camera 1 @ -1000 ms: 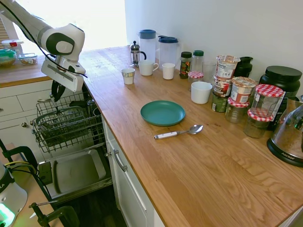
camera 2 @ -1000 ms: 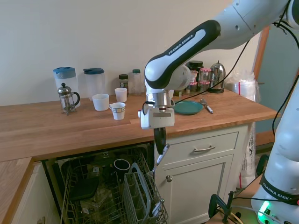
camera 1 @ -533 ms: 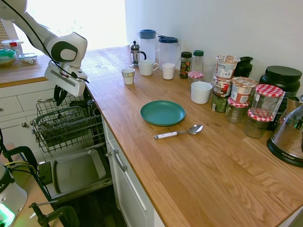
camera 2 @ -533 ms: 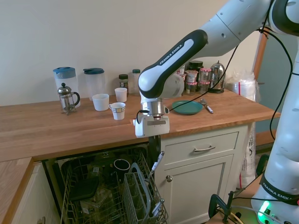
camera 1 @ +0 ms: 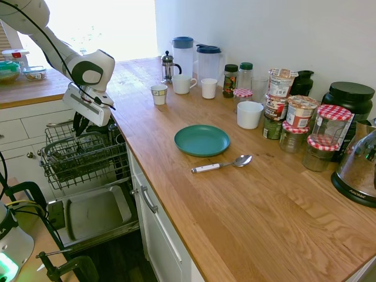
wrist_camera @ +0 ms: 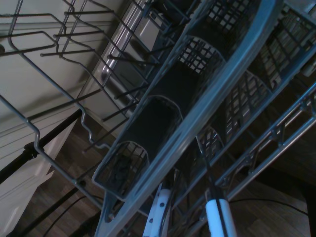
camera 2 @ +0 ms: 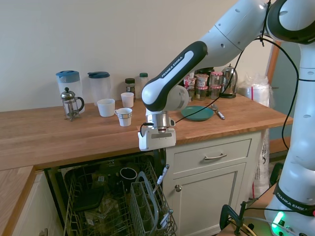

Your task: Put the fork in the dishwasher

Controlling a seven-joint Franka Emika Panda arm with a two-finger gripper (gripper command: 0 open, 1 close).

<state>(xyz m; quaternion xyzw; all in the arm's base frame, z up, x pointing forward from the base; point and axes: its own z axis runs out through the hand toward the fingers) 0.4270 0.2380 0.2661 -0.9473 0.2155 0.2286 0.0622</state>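
Observation:
The fork [camera 2: 163, 173] has a white handle and hangs tines-down just below my gripper [camera 2: 161, 160], which is shut on the handle's top. It is tilted over the grey cutlery basket [camera 2: 145, 199] in the pulled-out dishwasher rack [camera 2: 93, 204]. In the first exterior view my gripper [camera 1: 80, 124] sits low over the wire rack [camera 1: 82, 157], beside the counter edge, and the fork is hidden there. In the wrist view the fork's handle [wrist_camera: 217, 217] rises from the edge and its thin metal stem points into a compartment of the basket [wrist_camera: 163, 106].
The dishwasher's grey door panel [camera 1: 94, 214] lies open below the rack. A black mug [camera 2: 128, 173] stands in the rack. A white-handled spoon [camera 1: 220, 165] and a green plate [camera 1: 201, 140] lie on the wooden counter. White drawers [camera 2: 211, 157] are next to the dishwasher.
My gripper has come down and moved closer to the counter edge over the rack, bringing the fork lower, with its tines now near the cutlery basket.

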